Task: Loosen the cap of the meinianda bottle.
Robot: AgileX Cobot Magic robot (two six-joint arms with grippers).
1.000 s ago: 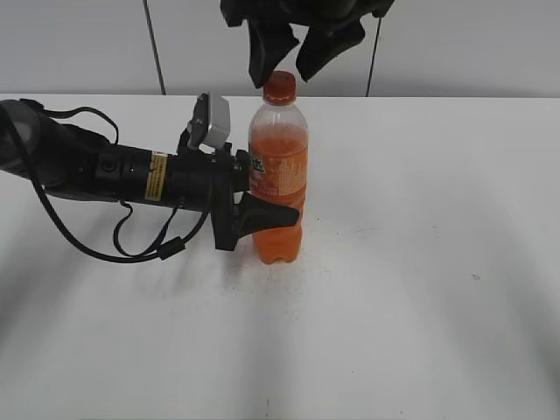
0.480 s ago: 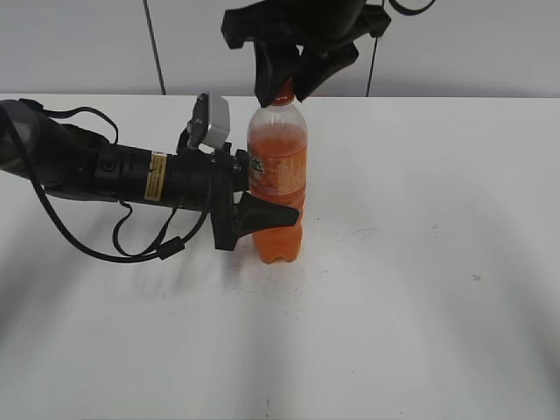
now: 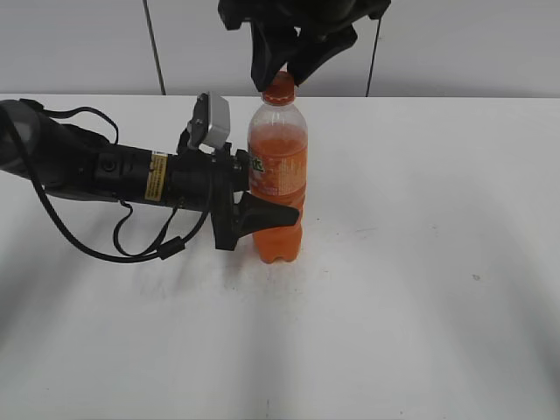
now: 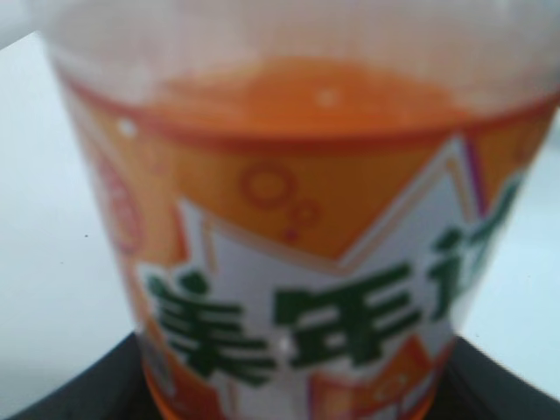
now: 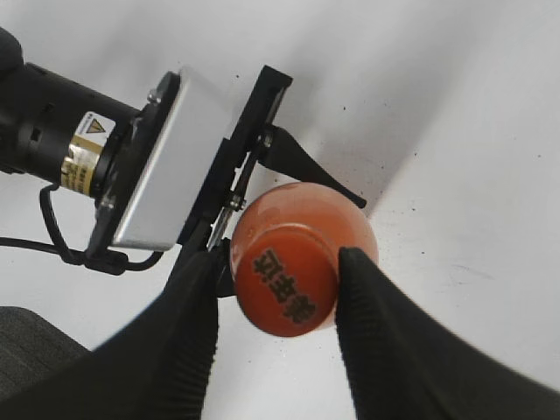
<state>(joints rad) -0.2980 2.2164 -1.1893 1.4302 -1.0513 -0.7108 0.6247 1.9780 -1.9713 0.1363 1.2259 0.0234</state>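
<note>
Meinianda bottle upright mid-worktop, toward the far edge, clamped at the label by left gripper. Right gripper directly above, fingers narrowly straddling the cap; contact unclear.

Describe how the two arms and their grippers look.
Left arm: black, round-bodied, with a yellow warning sticker, loose black cables and a grey camera box. Left gripper: black pointed fingers. Right gripper: black, with broad tapered fingers.
</note>
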